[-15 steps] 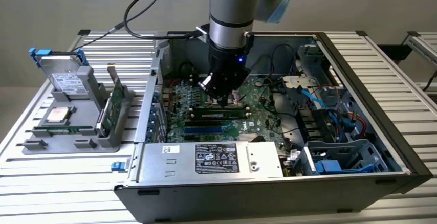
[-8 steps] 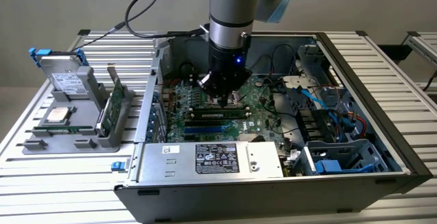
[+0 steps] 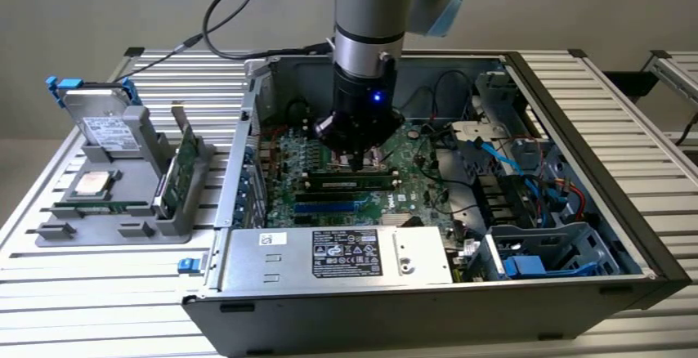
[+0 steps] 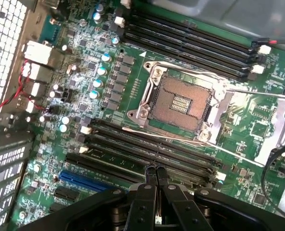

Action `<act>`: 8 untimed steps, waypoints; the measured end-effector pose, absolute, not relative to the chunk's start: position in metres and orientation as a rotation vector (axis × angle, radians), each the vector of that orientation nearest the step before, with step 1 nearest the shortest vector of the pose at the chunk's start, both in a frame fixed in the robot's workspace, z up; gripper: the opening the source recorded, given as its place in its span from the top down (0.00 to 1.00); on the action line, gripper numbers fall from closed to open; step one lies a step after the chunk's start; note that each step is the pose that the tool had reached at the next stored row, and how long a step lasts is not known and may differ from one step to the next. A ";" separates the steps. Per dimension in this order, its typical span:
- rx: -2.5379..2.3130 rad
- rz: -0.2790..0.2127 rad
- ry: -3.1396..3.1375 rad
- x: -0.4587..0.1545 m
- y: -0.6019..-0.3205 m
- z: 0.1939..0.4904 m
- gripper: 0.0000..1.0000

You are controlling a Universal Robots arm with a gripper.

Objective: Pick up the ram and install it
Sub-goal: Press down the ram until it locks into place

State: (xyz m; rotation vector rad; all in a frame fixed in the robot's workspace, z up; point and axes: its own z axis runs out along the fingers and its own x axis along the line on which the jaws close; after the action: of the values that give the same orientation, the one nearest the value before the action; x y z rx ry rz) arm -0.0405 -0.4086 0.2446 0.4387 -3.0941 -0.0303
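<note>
The slatted metal tabletop (image 3: 131, 276) carries an open computer case (image 3: 610, 235) lying on its side, with a grey parts holder (image 3: 131, 211) beside it toward the exterior view's left. Inside the case the green motherboard (image 4: 84, 72) lies flat, its empty processor socket (image 4: 180, 103) open between two banks of black memory slots (image 4: 147, 147). The robot arm (image 3: 371, 39) reaches straight down into the case. Its claw (image 4: 156, 180) hangs with fingers pressed together, holding nothing, just above the slots. The ram (image 3: 351, 182) sits seated in a slot directly below the claw.
</note>
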 end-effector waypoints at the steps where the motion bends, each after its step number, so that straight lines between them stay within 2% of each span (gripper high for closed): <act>1: 0.412 -0.030 -3.098 -0.040 -0.409 0.245 0.90; 8: 0.224 -0.032 -3.118 -0.040 -0.409 0.245 0.90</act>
State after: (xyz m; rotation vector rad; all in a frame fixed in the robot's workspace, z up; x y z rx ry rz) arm -0.0405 -0.4086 0.2447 0.2243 -3.1183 -0.0320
